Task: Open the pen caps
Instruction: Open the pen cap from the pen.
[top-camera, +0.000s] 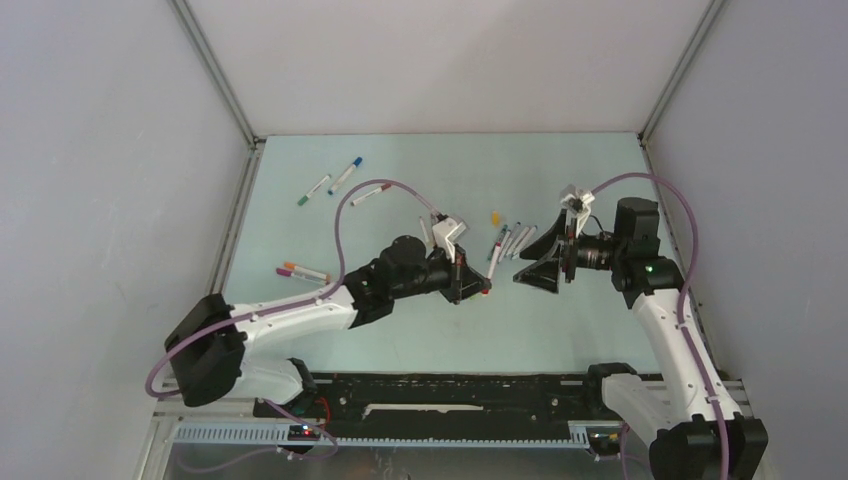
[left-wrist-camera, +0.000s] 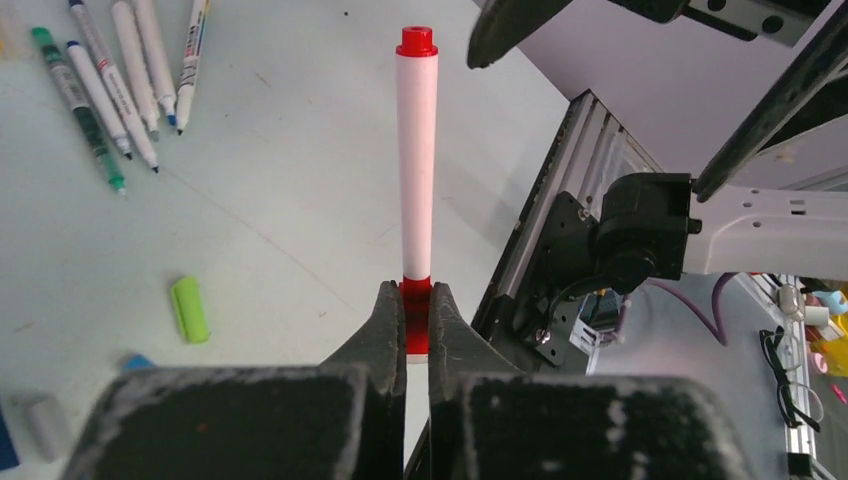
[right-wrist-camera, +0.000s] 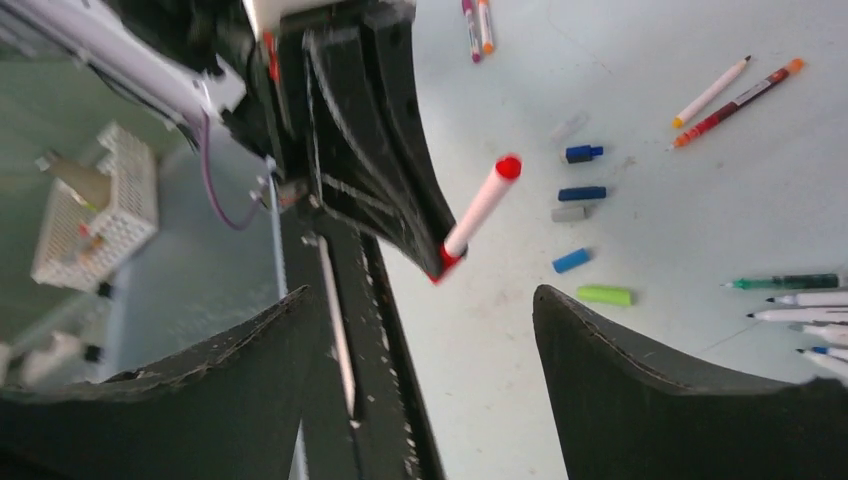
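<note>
Pen caps (left-wrist-camera: 189, 309): blue one (left-wrist-camera: 137, 361) half hidden behind left fingers (left-wrist-camera: 383, 335)

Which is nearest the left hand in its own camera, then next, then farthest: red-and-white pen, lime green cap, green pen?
1. Red-and-white plastic pen: gripped in the left hand.
2. Stubby lime green plastic cap: lying off to the left.
3. Slim dark green pen: far upper left.

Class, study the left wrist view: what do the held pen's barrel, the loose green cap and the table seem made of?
Held pen: barrel probably smooth white plastic, evenly coloured with a soft sheen. Green cap: likely moulded plastic, uniform bright colour. Table: a matte pale sheet, scuffed; material unclear.
</note>
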